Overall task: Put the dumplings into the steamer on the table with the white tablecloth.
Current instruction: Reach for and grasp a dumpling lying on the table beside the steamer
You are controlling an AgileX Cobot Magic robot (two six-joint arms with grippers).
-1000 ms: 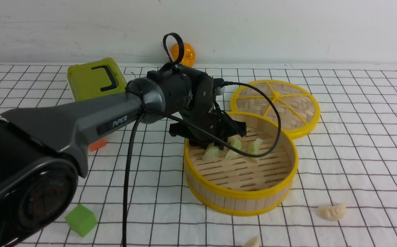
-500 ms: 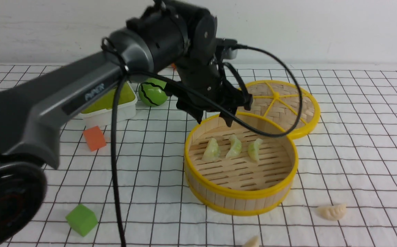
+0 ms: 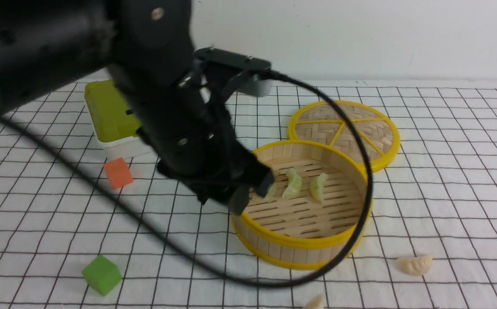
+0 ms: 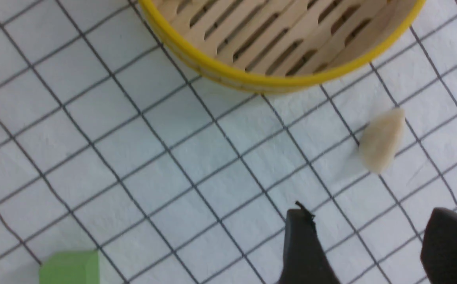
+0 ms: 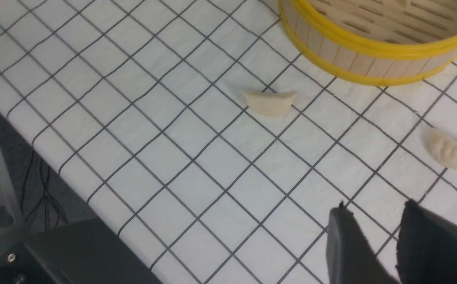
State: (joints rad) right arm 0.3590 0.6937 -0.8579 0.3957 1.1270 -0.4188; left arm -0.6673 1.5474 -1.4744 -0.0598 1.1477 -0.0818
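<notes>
We find the steamer (image 3: 300, 248) standing on the white tablecloth (image 3: 446, 193), right of the middle, with a flat woven lid (image 3: 345, 128) lying just behind it on the far right. Three pale green dumplings (image 3: 293, 182) lie in a row on the far half of its slatted floor. The leftmost is partly hidden by the left gripper (image 3: 253, 197), which hangs at the steamer's near-left rim. In the left wrist view that gripper's fingers (image 4: 303, 248) stand well spread with only cloth between them, so it carries nothing. One cream dumpling (image 3: 414, 264) lies on the cloth near and to the right of the steamer. A second cream dumpling (image 3: 316, 303) lies nearer to us, cut by the picture's edge. The right gripper (image 5: 376, 213) hovers above the cloth near those two, its jaws a little apart and empty. Left of the steamer we see an orange cube (image 3: 118, 172), a lime-green box (image 3: 111, 111) farther off, and a green cube (image 3: 101, 274) close to us. A black cable (image 3: 367, 189) arcs across the steamer's right side.
</notes>
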